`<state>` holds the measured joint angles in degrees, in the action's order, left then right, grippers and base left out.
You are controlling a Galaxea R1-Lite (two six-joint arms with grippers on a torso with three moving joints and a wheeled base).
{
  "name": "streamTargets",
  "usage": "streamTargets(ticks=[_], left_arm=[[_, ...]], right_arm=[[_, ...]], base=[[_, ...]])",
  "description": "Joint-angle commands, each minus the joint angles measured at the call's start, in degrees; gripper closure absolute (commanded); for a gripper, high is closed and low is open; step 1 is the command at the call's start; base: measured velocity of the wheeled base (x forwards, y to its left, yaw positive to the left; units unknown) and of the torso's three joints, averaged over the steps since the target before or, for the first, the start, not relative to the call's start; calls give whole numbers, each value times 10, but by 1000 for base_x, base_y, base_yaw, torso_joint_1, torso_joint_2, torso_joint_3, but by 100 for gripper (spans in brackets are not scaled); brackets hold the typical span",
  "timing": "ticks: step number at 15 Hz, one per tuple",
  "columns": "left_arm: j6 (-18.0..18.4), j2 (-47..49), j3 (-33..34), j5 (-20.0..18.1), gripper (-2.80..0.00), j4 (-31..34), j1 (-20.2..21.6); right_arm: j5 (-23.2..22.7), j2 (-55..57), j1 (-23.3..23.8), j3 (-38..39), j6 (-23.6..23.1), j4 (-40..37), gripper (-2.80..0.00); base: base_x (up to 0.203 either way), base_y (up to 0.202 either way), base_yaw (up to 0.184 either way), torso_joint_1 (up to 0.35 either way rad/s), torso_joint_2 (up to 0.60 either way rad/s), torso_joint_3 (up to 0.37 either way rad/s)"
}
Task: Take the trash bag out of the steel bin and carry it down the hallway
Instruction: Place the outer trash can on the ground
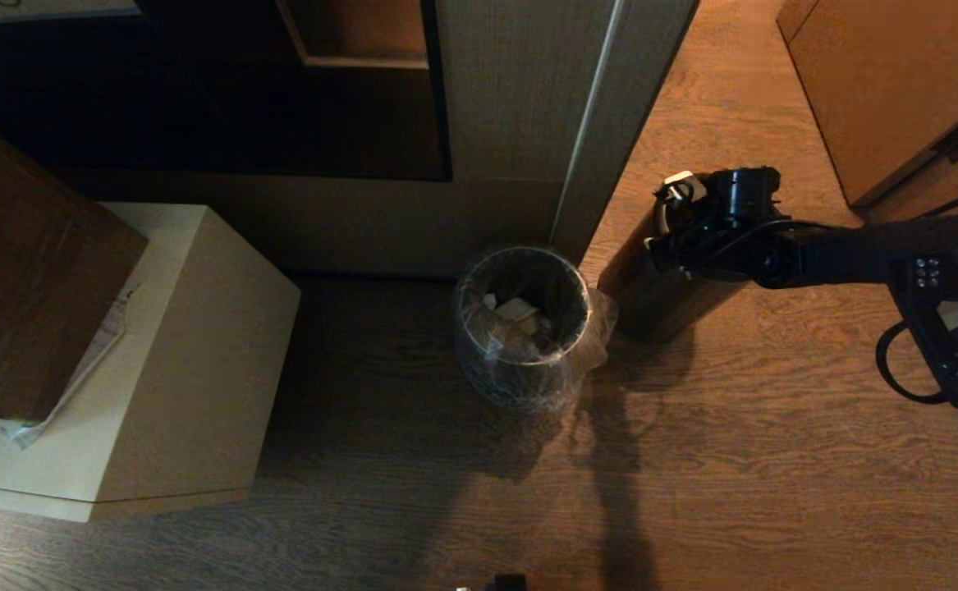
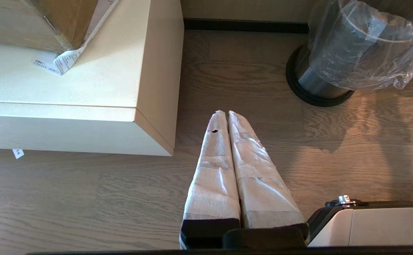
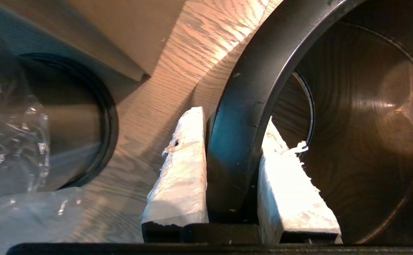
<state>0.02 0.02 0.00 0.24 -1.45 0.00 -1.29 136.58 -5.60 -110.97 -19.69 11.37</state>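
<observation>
- Spreading under everything is a wood-plank floor (image 1: 774, 460), lit warm on the robot's right and shadowed on its left.
- Standing on the left is a pale cube-shaped stand (image 1: 199, 361) with a brown cardboard box (image 1: 27, 287) on top of it.
- Near the middle, just in front of a grey panel corner, the steel bin (image 2: 312, 83) stands upright on its black base ring.
- Just to its right is a second steel bin (image 1: 659, 300), empty inside. It looks upright, though the head view is too dark there to be sure.
- The trash bag (image 1: 589, 328) is in the first steel bin. Its clear plastic is folded out over the rim and hangs down the sides, with pale scraps visible inside.
- The right gripper (image 3: 233, 118) is clamped narrowly across the second bin's thick black rim, with one wrapped finger (image 3: 181, 170) outside and the other inside.
- The left gripper (image 2: 224, 113) hangs low over bare floor between the stand and the bagged bin. Its fingers are pressed together and hold nothing.
</observation>
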Motion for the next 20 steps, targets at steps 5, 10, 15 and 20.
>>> streamTargets(ticks=[5,10,15,20], left_arm=[[0,0,7,0,0,0,0],[0,0,6,0,0,0,0],[0,0,7,0,0,0,0],[0,0,6,0,0,0,0]], right_arm=[[-4,-30,-2,10,3,-17,0],[-22,-47,-3,30,-2,-41,0],[-36,-40,-8,44,-19,-41,-280],[-36,-67,-12,48,-16,-51,-280]], base=[[0,0,0,0,0,0],[0,0,0,0,0,0],[0,0,0,0,0,0],[0,0,0,0,0,0]])
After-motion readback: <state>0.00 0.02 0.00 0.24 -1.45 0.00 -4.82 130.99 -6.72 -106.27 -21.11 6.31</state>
